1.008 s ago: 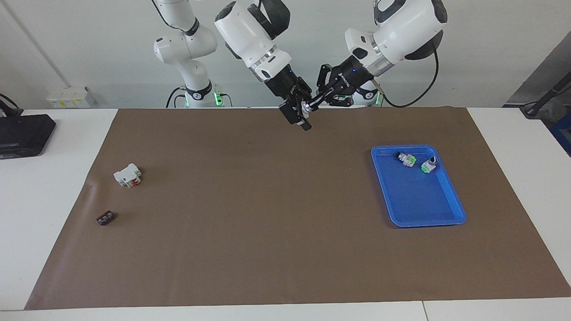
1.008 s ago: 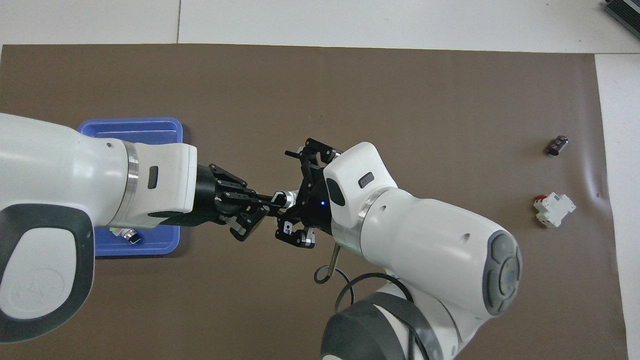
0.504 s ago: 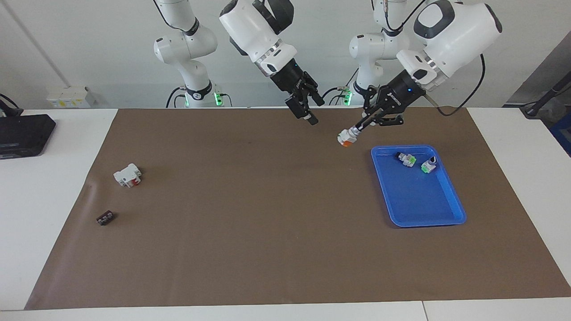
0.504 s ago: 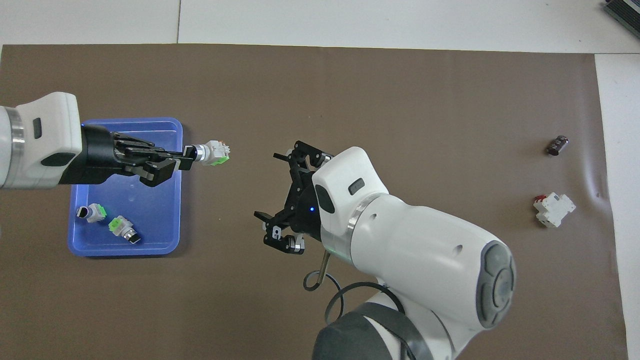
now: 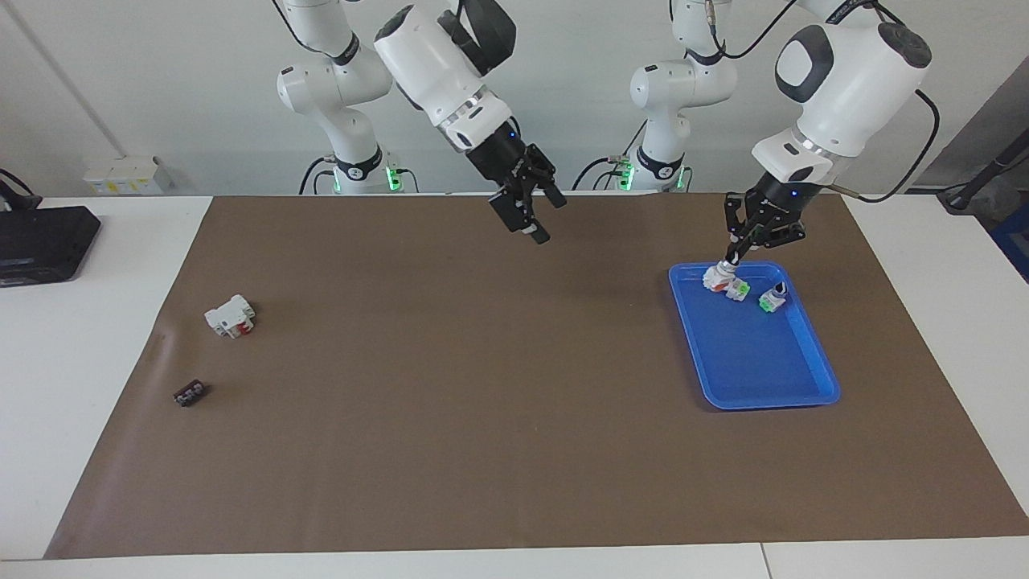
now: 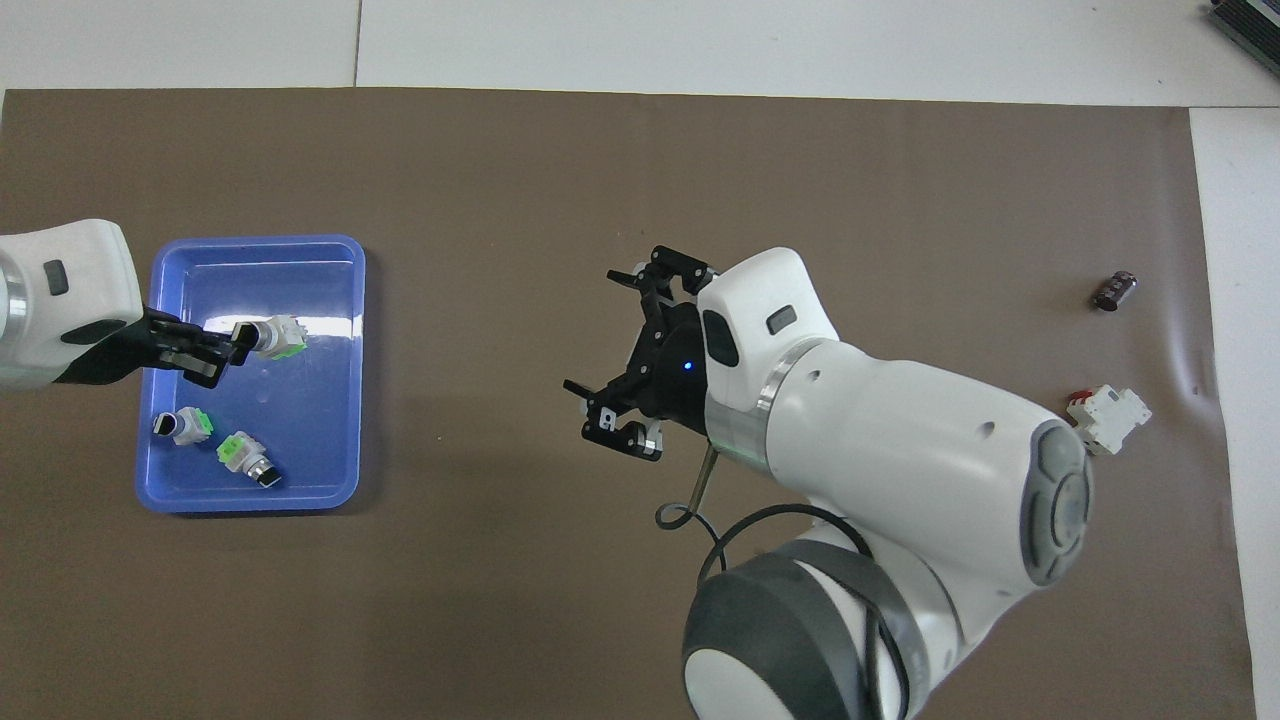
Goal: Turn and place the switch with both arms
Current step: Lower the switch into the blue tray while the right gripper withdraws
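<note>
My left gripper (image 5: 730, 262) (image 6: 236, 342) is shut on the knob end of the switch (image 5: 715, 278) (image 6: 277, 337), a small white block with a green face and an orange-red one. It holds the switch well above the blue tray (image 5: 756, 398) (image 6: 250, 503), around the tray's middle. Two similar white-and-green switches (image 5: 772, 299) (image 6: 182, 424) lie in the tray below. My right gripper (image 5: 526, 215) (image 6: 618, 352) hangs open and empty over the middle of the brown mat.
A larger white block with a red part (image 5: 230, 315) (image 6: 1107, 420) and a small dark part (image 5: 190, 393) (image 6: 1113, 290) lie on the mat toward the right arm's end. A black device (image 5: 40, 241) sits off the mat at that end.
The right gripper stayed open and hardly moved. The left gripper carried the switch from the middle of the table to over the blue tray and lowered it.
</note>
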